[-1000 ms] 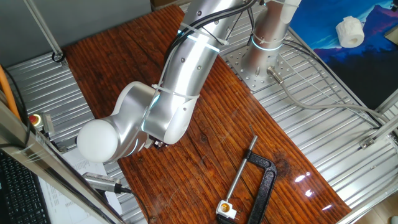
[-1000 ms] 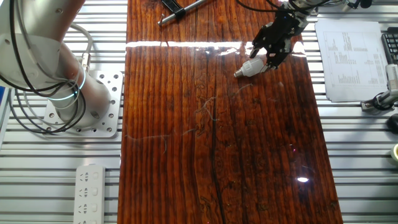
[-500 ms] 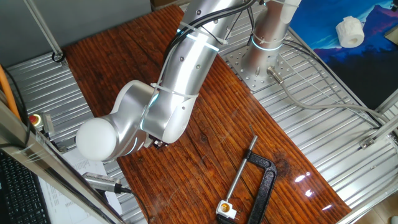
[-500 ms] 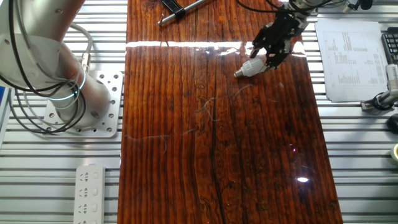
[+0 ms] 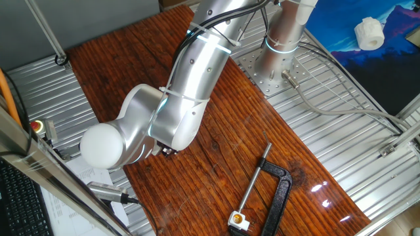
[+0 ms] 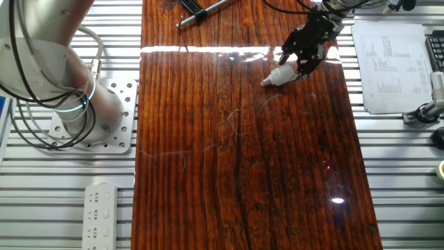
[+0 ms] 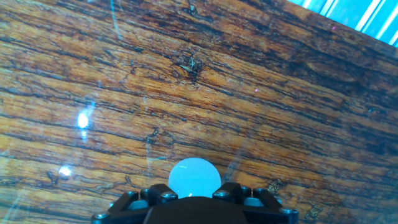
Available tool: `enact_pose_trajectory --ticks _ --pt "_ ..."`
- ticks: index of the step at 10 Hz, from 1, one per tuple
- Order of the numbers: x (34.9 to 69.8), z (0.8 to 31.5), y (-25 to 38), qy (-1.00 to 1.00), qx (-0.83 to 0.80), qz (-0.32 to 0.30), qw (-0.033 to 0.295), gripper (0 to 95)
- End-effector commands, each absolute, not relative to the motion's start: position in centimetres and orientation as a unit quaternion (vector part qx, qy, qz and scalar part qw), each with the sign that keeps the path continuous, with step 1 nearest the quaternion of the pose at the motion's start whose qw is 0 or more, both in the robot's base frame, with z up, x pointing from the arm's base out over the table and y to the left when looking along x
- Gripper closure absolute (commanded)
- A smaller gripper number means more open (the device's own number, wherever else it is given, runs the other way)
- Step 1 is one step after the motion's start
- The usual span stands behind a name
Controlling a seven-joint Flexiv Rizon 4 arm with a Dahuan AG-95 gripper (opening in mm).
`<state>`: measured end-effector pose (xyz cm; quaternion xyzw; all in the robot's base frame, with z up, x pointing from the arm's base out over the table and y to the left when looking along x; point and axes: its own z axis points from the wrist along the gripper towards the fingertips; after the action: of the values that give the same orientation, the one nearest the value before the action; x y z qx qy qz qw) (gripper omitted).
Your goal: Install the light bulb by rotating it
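Observation:
The light bulb (image 6: pixel 279 75) is small and white, and its grey screw base points down-left just over the wooden tabletop (image 6: pixel 236 160). My black gripper (image 6: pixel 293 64) reaches in from the upper right and is shut on the bulb's dome end. In the hand view the bulb (image 7: pixel 194 177) shows as a pale round dome between the dark fingers (image 7: pixel 134 200) at the bottom edge, with bare wood beyond it. In one fixed view the silver arm (image 5: pixel 184 98) hides the bulb and nearly all of the gripper. A white socket is in view, held in the clamp.
A black clamp (image 5: pixel 272 190) with a long screw lies on the wood, and its end shows in the other fixed view (image 6: pixel 201 8). A white lumpy piece (image 5: pixel 369 33) sits on the blue mat. A printed sheet (image 6: pixel 388 66) and a power strip (image 6: pixel 100 215) lie off the wood.

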<state>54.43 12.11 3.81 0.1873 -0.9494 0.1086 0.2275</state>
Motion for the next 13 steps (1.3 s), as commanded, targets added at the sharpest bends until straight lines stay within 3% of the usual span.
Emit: enact_pose_trajectory --ticks 1,6,7,13 --pt "54.46 3.79 12.15 -0.95 0.186 0.107 0.226 57.0" --pt "54.47 3.79 12.15 -0.951 0.189 0.1 0.222 57.0" --pt "54.47 3.79 12.15 -0.951 0.19 0.1 0.221 38.0" --pt "54.82 3.94 12.22 -0.952 0.194 0.096 0.219 38.0"
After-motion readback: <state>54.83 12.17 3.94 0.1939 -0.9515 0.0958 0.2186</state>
